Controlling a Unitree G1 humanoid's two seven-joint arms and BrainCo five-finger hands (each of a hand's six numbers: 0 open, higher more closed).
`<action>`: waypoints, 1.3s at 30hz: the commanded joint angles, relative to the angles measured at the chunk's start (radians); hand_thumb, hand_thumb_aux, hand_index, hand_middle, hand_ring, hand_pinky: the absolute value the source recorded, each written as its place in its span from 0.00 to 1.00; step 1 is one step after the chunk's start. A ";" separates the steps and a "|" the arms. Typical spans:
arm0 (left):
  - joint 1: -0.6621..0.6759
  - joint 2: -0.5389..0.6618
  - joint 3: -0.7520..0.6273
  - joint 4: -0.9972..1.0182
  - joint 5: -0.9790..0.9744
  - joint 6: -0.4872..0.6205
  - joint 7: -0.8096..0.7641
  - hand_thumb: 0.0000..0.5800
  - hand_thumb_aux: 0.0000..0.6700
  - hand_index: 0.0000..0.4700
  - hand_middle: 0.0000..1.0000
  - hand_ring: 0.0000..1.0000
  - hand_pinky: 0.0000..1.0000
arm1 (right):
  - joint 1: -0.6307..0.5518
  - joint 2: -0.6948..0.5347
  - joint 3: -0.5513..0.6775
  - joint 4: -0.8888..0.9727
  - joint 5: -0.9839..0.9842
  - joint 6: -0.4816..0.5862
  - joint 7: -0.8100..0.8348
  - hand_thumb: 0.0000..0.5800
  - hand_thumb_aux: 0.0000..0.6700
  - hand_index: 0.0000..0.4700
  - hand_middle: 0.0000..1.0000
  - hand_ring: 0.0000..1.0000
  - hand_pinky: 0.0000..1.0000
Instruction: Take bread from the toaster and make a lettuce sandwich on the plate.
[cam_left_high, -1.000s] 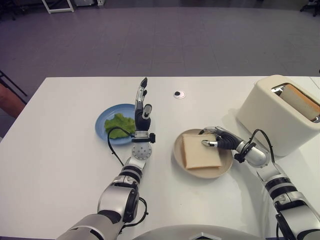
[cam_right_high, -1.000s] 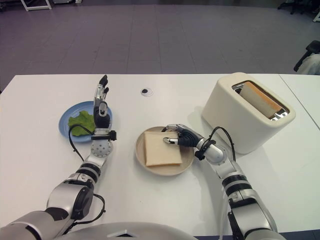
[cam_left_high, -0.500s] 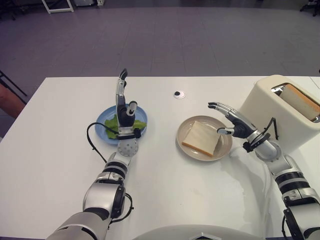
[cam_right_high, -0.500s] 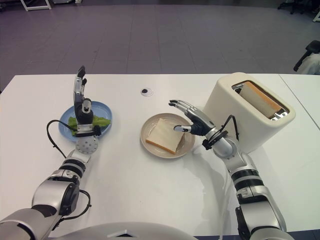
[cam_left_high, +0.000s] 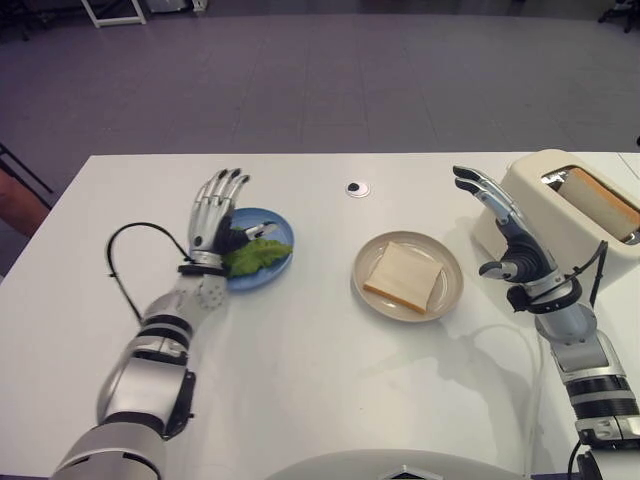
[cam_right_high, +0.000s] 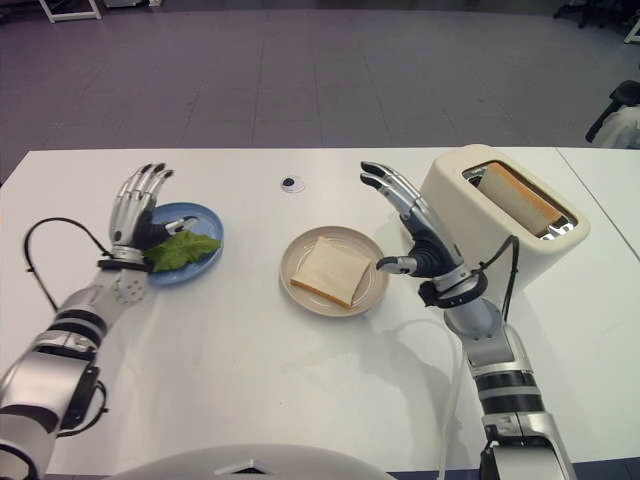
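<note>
— Where is the bread?
— 1 slice of bread (cam_left_high: 403, 279) lies flat on the beige plate (cam_left_high: 440, 252), near the middle of the counter (cam_left_high: 330, 380). It sits cornerwise on the plate, and nothing rests on top of it.
— And the other slice?
— A 2nd slice (cam_left_high: 603, 203) stands in the slot of the cream toaster (cam_left_high: 580, 235), at the counter's right side, with its top edge above the slot.
— The lettuce?
— The lettuce (cam_left_high: 255, 257) lies on the blue plate (cam_left_high: 268, 217), to the left of the beige plate and well apart from it.
— What are the 2 hands doing?
— The left hand (cam_left_high: 213, 215) stands upright at the left edge of the blue plate, fingers spread and grasping nothing. Its thumb reaches over the plate just above the leaf; I cannot tell whether it touches.
— And the right?
— The right hand (cam_right_high: 415, 235) is raised between the beige plate and the toaster, just beside the toaster's left wall. Its fingers are stretched out and released, with nothing in them, and it is clear of the bread.
— Anything else there?
— A small round disc (cam_left_high: 358, 188) lies on the counter behind the 2 plates.
</note>
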 joint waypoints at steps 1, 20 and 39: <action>0.005 0.047 -0.105 0.053 0.062 0.071 -0.078 0.00 0.00 0.00 0.00 0.00 0.00 | 0.018 -0.002 -0.020 -0.030 0.024 0.023 0.034 0.00 0.00 0.00 0.00 0.00 0.00; 0.059 0.024 -0.134 -0.056 -0.123 -0.055 -0.074 1.00 1.00 1.00 0.00 0.00 0.00 | 0.023 0.012 -0.040 -0.032 0.027 0.040 0.108 0.00 0.00 0.00 0.00 0.00 0.00; -0.151 -0.374 -0.340 0.017 -0.111 -0.328 -0.391 1.00 1.00 1.00 0.00 0.00 0.00 | 0.074 0.017 -0.216 -0.097 0.054 0.076 0.044 0.00 0.00 0.00 0.00 0.00 0.00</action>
